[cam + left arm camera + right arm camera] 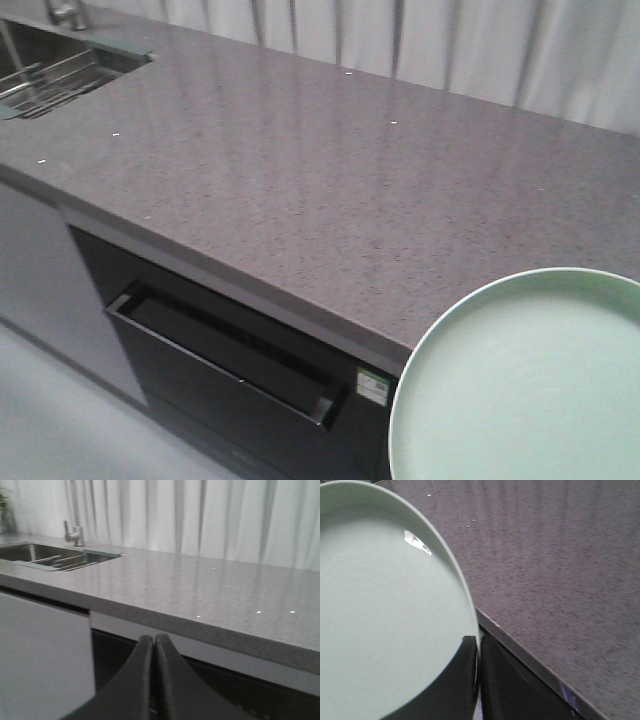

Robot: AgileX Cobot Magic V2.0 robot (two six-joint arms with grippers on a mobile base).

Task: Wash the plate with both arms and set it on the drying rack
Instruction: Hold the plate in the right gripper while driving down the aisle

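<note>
The pale mint-green plate (pixel 530 390) fills the lower right corner of the front view, held in the air in front of the counter edge. In the right wrist view the plate (pixel 385 610) covers the left half, and my right gripper (pixel 478 642) is shut on its rim, one finger over the plate's face and one behind it. My left gripper (pixel 153 639) is shut with nothing in it, above and in front of the counter edge. The drying rack (pixel 45 85) of steel rods lies in the sink at the far left; the left wrist view shows the rack (pixel 60 562) too.
A long grey speckled counter (pixel 330 190) runs across the scene. A faucet (pixel 73 532) stands behind the sink (pixel 20 552). Below the counter is a black dishwasher front with a handle (pixel 220 355). White curtains (pixel 450 50) hang behind.
</note>
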